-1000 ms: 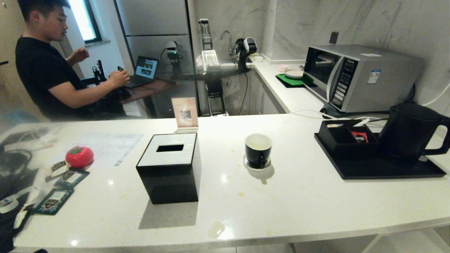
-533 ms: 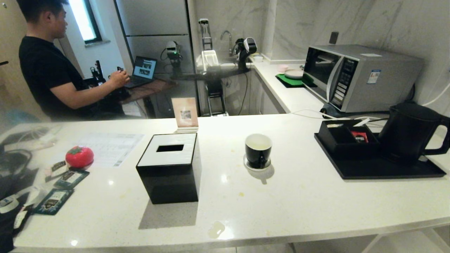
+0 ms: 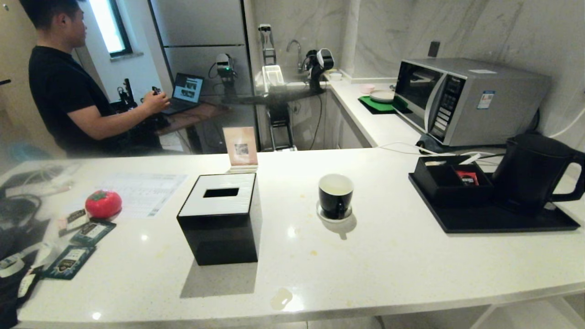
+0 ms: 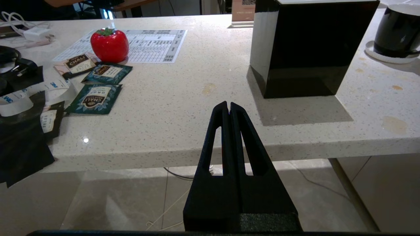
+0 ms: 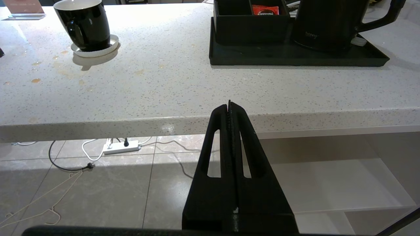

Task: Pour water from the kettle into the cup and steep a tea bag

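Observation:
The matte black kettle (image 3: pixel 532 171) stands on a black tray (image 3: pixel 493 221) at the counter's right, its handle to the right. The black cup (image 3: pixel 336 195), white inside, sits on a small white saucer (image 3: pixel 334 215) mid-counter. The tea bag is in a packet at the counter's left. Neither arm shows in the head view. My left gripper (image 4: pixel 228 104) is shut and empty, low before the counter's front edge, with the cup (image 4: pixel 397 31) far off beyond it. My right gripper (image 5: pixel 229 103) is shut and empty at the counter edge, well short of the kettle (image 5: pixel 328 23) and the cup (image 5: pixel 84 24).
A black tissue box (image 3: pixel 221 217) stands left of the cup. A red tomato-shaped object (image 3: pixel 103 204) and flat teal packets (image 3: pixel 93 232) lie at the far left. A black organiser with a red sachet (image 3: pixel 467 177) shares the tray. A microwave (image 3: pixel 461 98) and a person (image 3: pixel 68 100) are behind.
The person at the back left has lowered one hand and turned toward the laptop. Nothing on the counter has moved.

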### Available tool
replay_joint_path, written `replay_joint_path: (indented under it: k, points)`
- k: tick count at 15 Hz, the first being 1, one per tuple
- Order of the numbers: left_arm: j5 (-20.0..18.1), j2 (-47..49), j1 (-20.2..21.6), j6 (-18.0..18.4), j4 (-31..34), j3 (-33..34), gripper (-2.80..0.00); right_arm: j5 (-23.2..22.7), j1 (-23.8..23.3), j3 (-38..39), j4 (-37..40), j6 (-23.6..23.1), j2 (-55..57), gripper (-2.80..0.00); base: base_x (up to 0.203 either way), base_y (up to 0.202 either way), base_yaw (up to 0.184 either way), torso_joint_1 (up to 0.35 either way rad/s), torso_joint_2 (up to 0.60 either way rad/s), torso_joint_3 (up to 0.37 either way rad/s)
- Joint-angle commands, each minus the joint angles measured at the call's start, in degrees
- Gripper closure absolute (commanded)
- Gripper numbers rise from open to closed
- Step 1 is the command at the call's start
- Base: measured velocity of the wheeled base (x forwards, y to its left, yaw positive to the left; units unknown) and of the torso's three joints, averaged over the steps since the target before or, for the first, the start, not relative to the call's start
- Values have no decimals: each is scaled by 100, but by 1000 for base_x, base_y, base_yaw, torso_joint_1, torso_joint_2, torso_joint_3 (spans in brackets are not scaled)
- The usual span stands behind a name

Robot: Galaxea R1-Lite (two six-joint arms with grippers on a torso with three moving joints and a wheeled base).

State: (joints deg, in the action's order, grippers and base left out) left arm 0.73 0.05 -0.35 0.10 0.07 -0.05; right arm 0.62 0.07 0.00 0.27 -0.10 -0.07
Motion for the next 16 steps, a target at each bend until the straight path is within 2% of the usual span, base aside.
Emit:
replay_joint_path:
  k: [1, 16]
  points:
    - [-3, 4, 0, -9, 0, 5, 0, -1, 1, 0, 7, 1, 7, 0, 0, 0, 0, 0, 0, 0]
    - [15, 4, 0, -54, -7, 5, 0, -1, 1, 0, 5, 1, 7, 0, 0, 0, 0, 0, 0, 0]
